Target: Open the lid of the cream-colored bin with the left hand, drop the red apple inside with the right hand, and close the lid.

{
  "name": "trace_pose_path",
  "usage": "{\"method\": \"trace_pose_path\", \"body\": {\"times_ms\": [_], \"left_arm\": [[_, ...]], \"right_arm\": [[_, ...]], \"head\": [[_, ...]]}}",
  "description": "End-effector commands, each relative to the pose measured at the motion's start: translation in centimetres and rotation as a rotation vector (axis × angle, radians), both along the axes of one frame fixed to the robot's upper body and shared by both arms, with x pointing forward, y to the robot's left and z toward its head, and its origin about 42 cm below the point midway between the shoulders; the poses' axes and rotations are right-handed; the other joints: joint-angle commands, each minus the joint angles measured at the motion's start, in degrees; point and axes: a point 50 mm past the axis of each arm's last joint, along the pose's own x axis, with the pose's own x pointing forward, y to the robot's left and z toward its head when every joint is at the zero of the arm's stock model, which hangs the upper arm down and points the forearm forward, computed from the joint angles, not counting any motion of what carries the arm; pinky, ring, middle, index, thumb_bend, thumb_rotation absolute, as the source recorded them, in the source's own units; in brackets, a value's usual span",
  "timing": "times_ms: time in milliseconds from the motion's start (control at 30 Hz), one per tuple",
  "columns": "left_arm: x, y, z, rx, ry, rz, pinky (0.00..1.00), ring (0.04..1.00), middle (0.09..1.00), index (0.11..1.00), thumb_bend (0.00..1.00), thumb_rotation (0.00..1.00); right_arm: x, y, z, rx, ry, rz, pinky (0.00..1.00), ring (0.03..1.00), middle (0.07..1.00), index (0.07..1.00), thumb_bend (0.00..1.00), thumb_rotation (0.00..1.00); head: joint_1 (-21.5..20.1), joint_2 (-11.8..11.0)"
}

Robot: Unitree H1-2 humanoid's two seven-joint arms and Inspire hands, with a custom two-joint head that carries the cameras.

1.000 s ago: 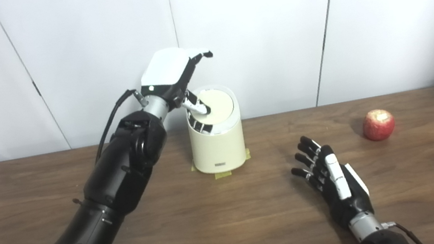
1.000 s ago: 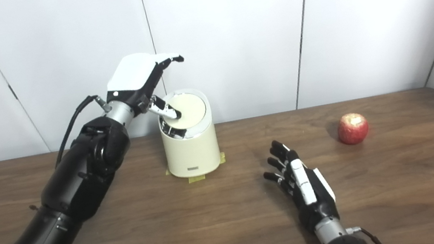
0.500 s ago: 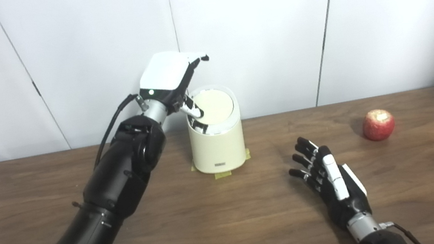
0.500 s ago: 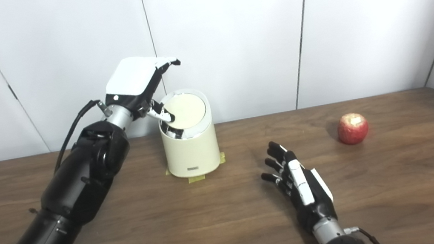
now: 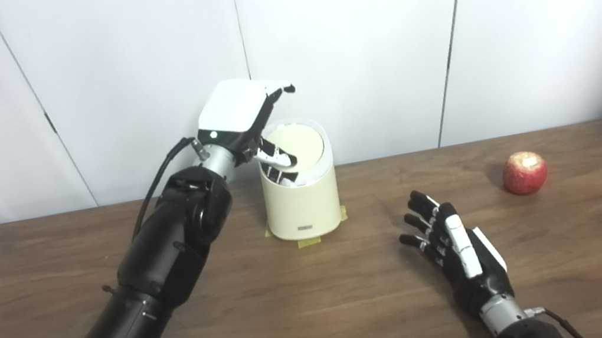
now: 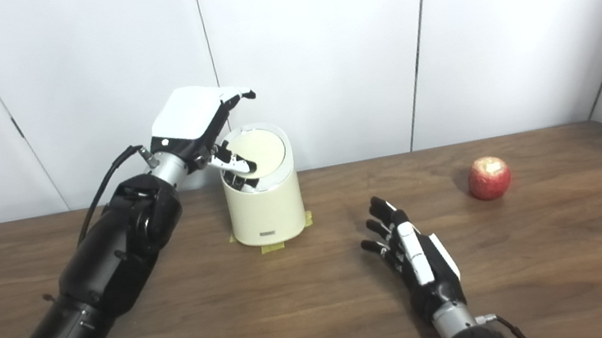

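The left hand [image 5: 242, 115] is hovering over the cream-colored bin [image 5: 301, 196] at the back of the tabletop [image 5: 237, 298], its thumb pressing on the tilted lid [image 5: 300, 145] and the other fingers extended above, gripping nothing. The red apple [image 5: 525, 172] is sitting far to the right, well apart from the right hand [image 5: 457, 253], which is lying empty with fingers spread between bin and apple.
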Motion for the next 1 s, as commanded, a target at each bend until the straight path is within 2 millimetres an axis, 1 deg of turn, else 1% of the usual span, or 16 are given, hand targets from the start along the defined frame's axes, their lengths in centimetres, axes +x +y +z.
{"method": "trace_pose_path", "body": {"times_ms": [0, 167, 367, 500, 600, 700, 833, 967], "left_arm": [[0.5, -0.5, 3.0, -0.035, -0.090, -0.011, 0.80, 0.843, 0.842, 0.841, 0.82, 0.23], [0.5, -0.6, 3.1, -0.038, -0.093, -0.010, 0.80, 0.842, 0.839, 0.839, 0.81, 0.22], [0.6, -0.8, 3.0, -0.028, -0.096, 0.002, 0.76, 0.836, 0.836, 0.835, 0.80, 0.19], [0.7, -0.8, 3.0, -0.015, -0.091, 0.009, 0.77, 0.839, 0.837, 0.838, 0.83, 0.16], [0.8, -0.9, 2.8, 0.001, -0.094, 0.022, 0.76, 0.840, 0.841, 0.839, 0.88, 0.13], [0.8, -0.9, 2.6, 0.023, -0.099, 0.029, 0.78, 0.844, 0.842, 0.835, 0.92, 0.09], [0.8, -0.7, 2.2, 0.047, -0.110, 0.032, 0.80, 0.852, 0.841, 0.826, 0.95, 0.07], [0.8, -0.7, 1.7, 0.064, -0.113, 0.030, 0.78, 0.843, 0.832, 0.821, 0.96, 0.05]], "right_arm": [[-1.9, 0.8, -3.5, 0.028, 0.162, 0.008, 0.79, 0.914, 0.938, 0.898, 0.57, 0.90], [-1.9, 0.9, -3.5, 0.020, 0.162, 0.016, 0.79, 0.917, 0.939, 0.901, 0.56, 0.91], [-1.9, 1.0, -3.4, 0.015, 0.165, 0.023, 0.79, 0.917, 0.942, 0.906, 0.57, 0.91], [-1.9, 1.0, -3.4, 0.016, 0.166, 0.025, 0.79, 0.917, 0.941, 0.904, 0.57, 0.90], [-2.0, 1.0, -3.3, 0.013, 0.165, 0.025, 0.79, 0.916, 0.940, 0.904, 0.57, 0.90], [-2.0, 1.0, -3.2, 0.012, 0.165, 0.022, 0.78, 0.913, 0.937, 0.900, 0.58, 0.90], [-2.0, 1.0, -3.2, 0.022, 0.160, 0.029, 0.79, 0.918, 0.943, 0.902, 0.57, 0.90], [-2.0, 1.0, -3.2, 0.022, 0.158, 0.028, 0.78, 0.912, 0.938, 0.899, 0.56, 0.90]], "head": [[-0.1, 0.0], [-0.1, 0.1], [-0.1, 0.2], [-0.2, 0.3], [-0.1, 0.4], [0.0, 0.5], [-0.1, 0.6], [-0.1, 0.6]]}}
